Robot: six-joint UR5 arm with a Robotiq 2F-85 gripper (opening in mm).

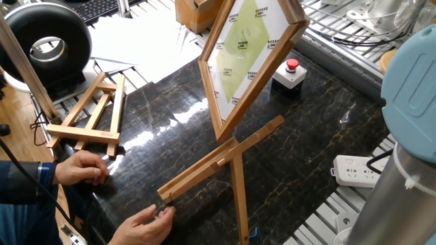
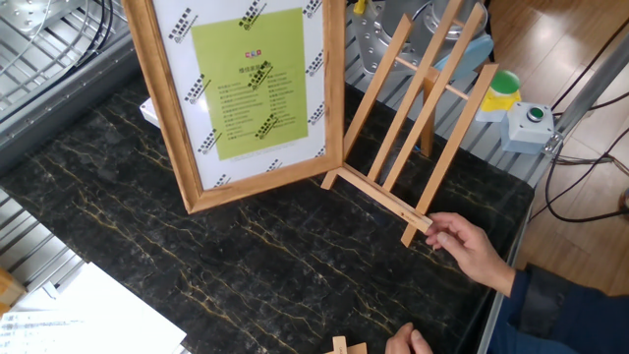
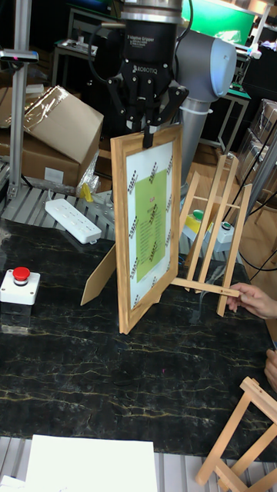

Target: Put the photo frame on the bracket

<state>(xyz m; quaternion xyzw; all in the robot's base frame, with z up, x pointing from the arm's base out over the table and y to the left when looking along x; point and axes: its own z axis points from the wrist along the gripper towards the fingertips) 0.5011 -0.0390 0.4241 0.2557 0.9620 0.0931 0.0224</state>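
My gripper point(image 3: 148, 137) hangs from above and is shut on the top edge of the photo frame point(image 3: 150, 223). The light-wood frame holds a white sheet with a yellow-green panel. It hangs upright and slightly tilted, with its low corner close to the dark tabletop. The photo frame point(image 2: 241, 93) is just left of the bracket point(image 2: 423, 128), and its right edge is near the ledge bar. The bracket point(image 3: 211, 231) stands with its long slats leaning back. A person's hand point(image 2: 472, 246) holds the ledge's end. From the one fixed view, the photo frame point(image 1: 248, 51) is behind the bracket point(image 1: 225, 160).
A smaller A-shaped easel point(image 1: 92, 116) lies at the left, near the person's hands point(image 1: 82, 167). A red button box point(image 1: 291, 71) and a white power strip point(image 1: 357, 170) sit beyond the frame. A green button box point(image 2: 531, 118) stands behind the bracket. The robot's blue arm joint point(image 1: 409, 68) is at the right.
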